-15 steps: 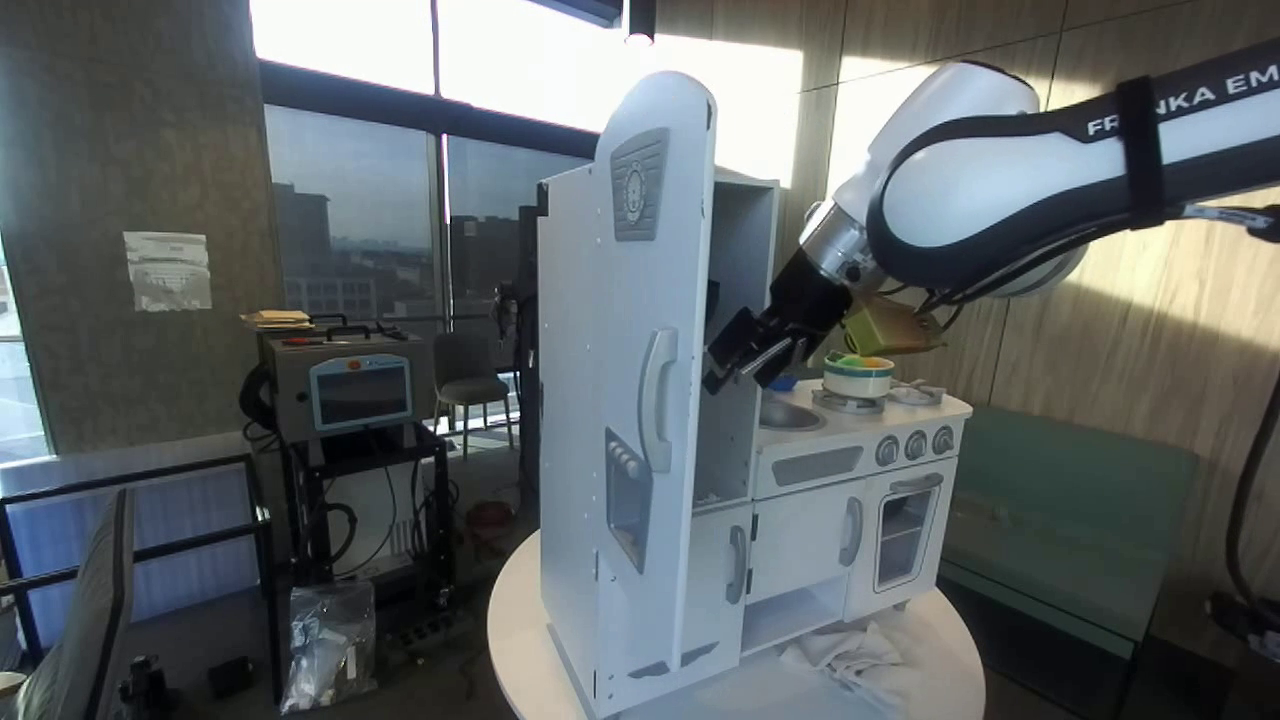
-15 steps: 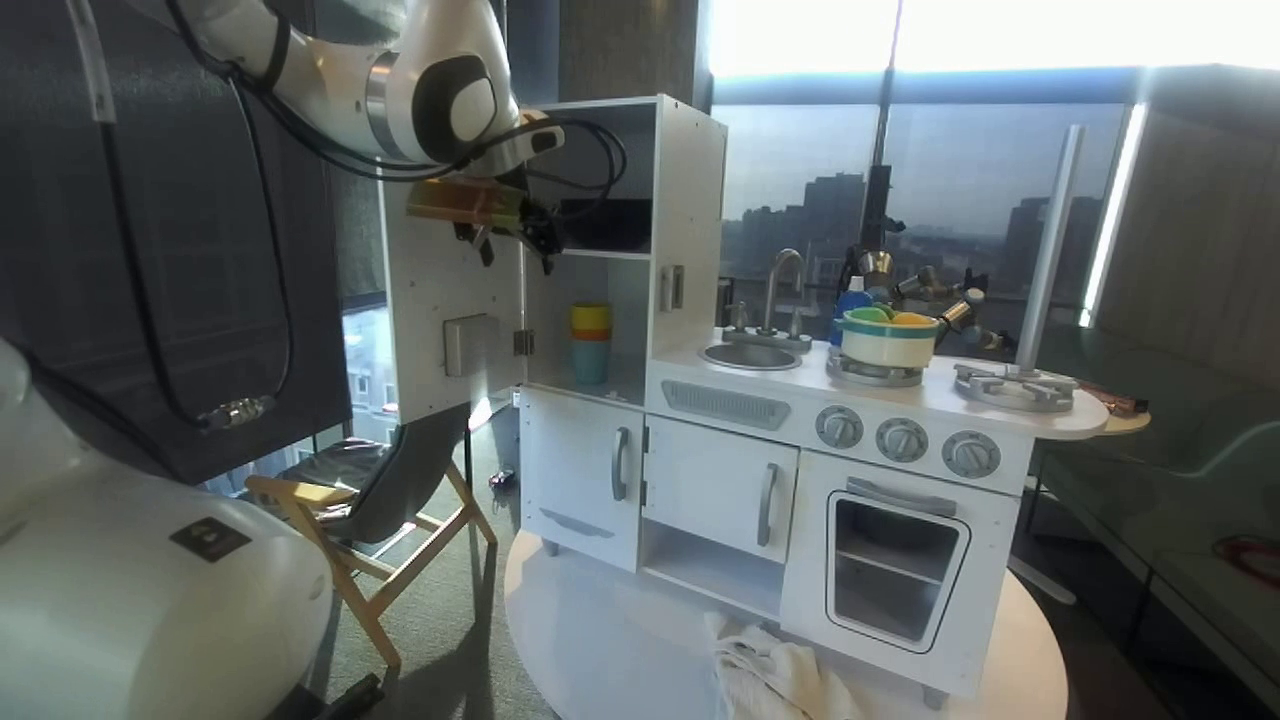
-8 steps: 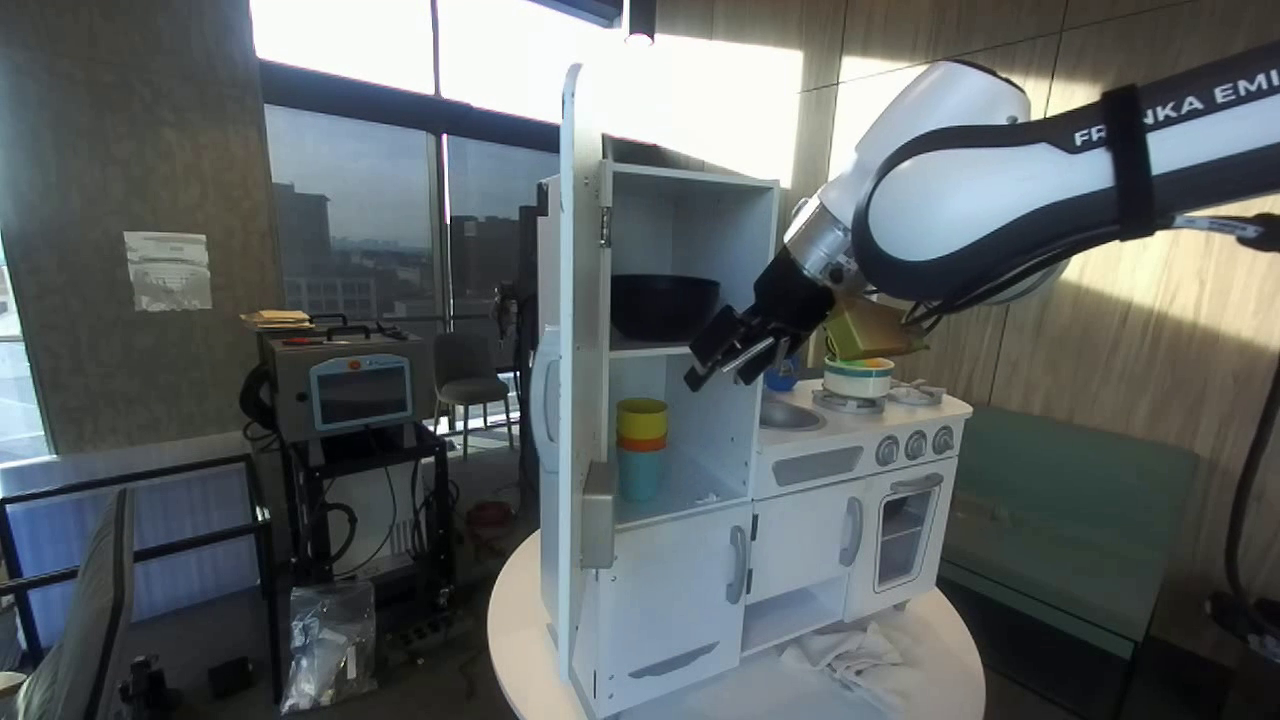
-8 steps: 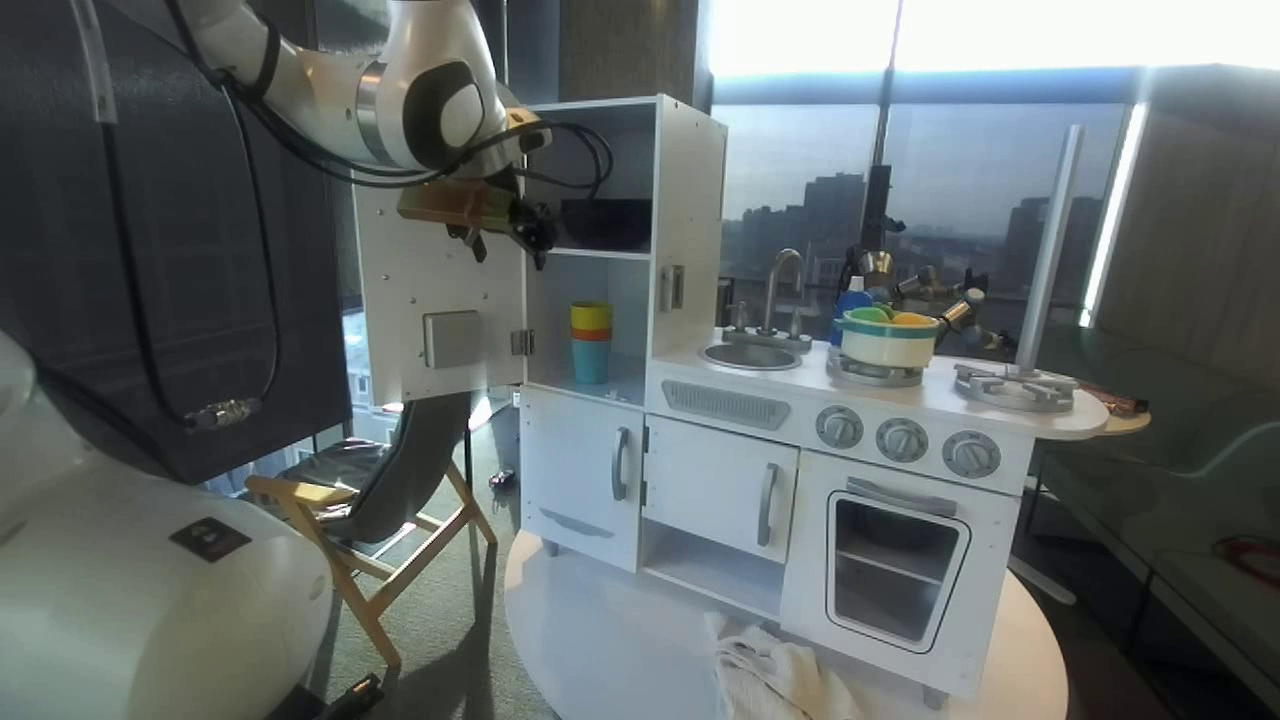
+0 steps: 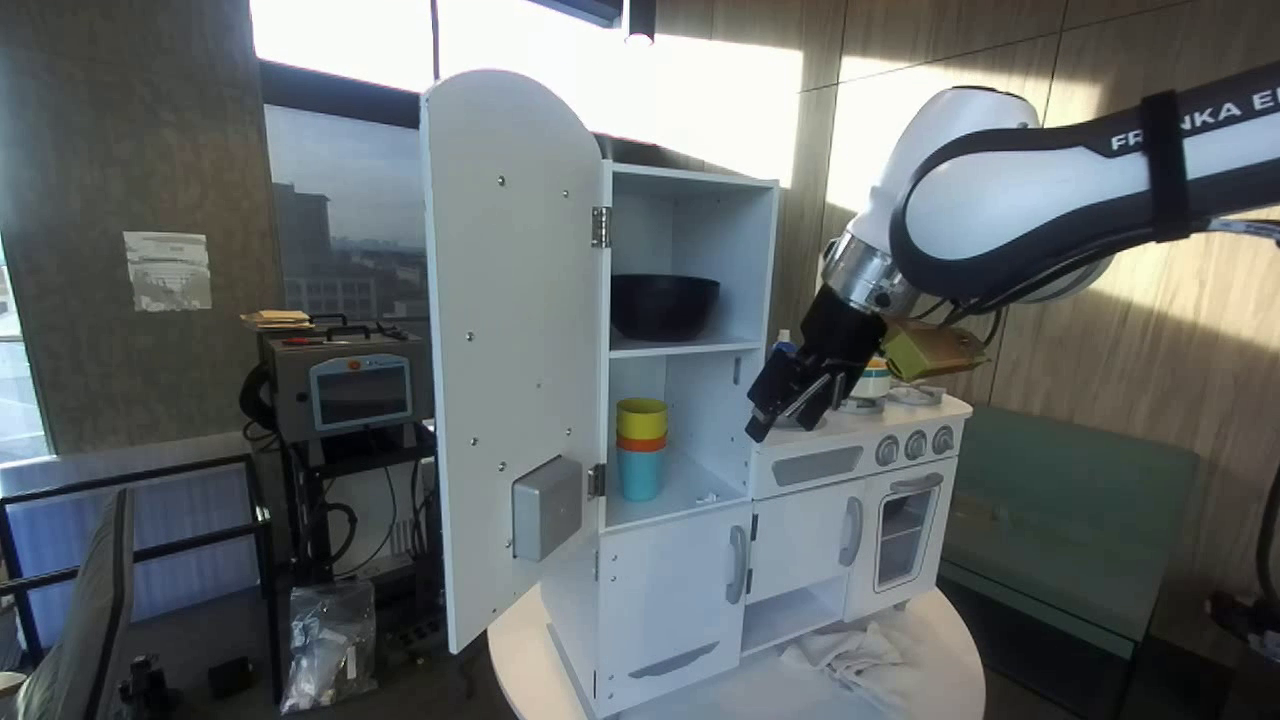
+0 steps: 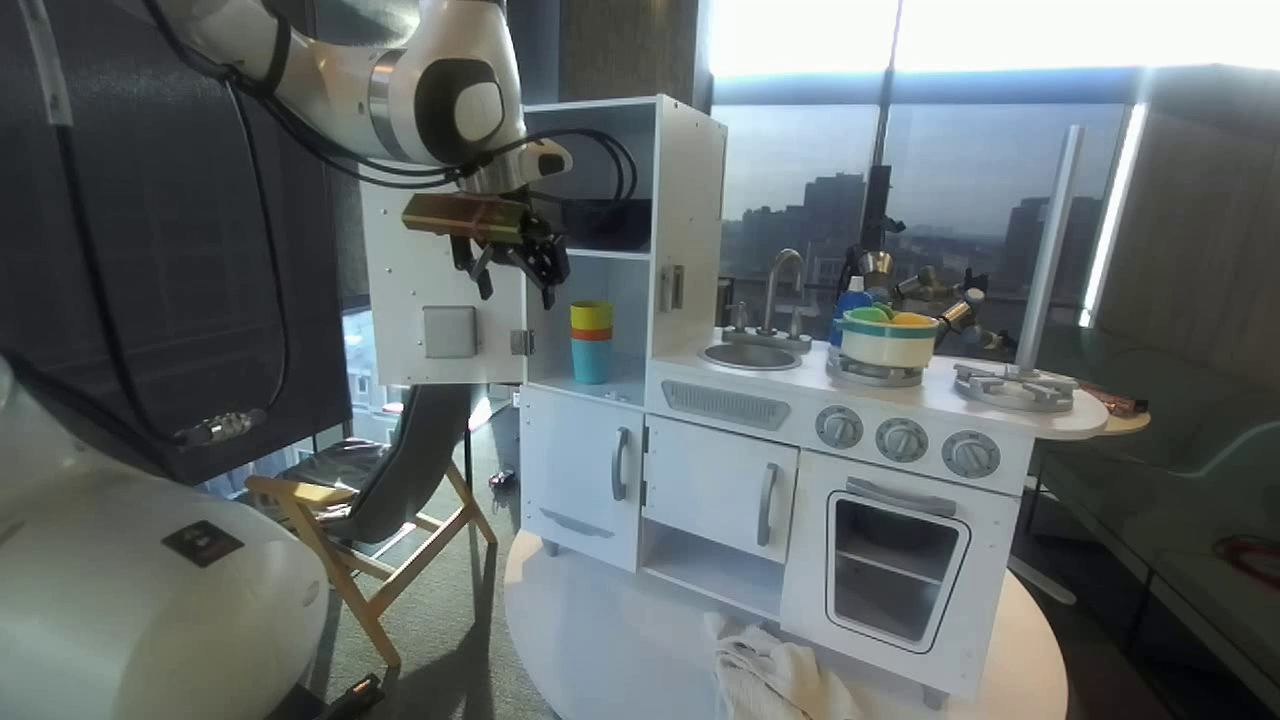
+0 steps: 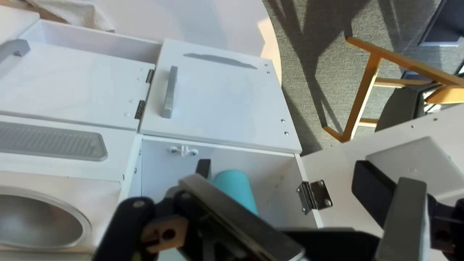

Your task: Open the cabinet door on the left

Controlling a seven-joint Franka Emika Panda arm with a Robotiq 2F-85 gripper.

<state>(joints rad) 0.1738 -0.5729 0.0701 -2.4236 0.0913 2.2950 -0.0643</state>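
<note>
The tall white cabinet door [image 5: 510, 330] [image 6: 400, 310] with the rounded top stands wide open on its hinges, its inner face showing. It also shows in another exterior view behind the arm and at the right of the wrist view [image 7: 337, 163]. Its outer face with emblem and handle is hidden. My gripper [image 5: 785, 415] is open and empty, apart from the door, in front of the tall compartment's sink side. In an exterior view the gripper [image 6: 518, 285] hangs before the compartment opening. In the wrist view its fingers [image 7: 286, 177] are spread wide with nothing between them.
A black bowl [image 5: 664, 305] stands on the upper shelf and stacked cups [image 5: 641, 450] below. A sink [image 6: 752, 352] and a pot [image 6: 887, 340] are on the counter. A cloth [image 6: 780, 675] lies on the round table [image 6: 600, 620]. A chair [image 6: 400, 500] stands behind.
The door has swung from partly open, outer face and handle showing, to wide open with the inner face showing. My gripper has moved away from the door and lower.
</note>
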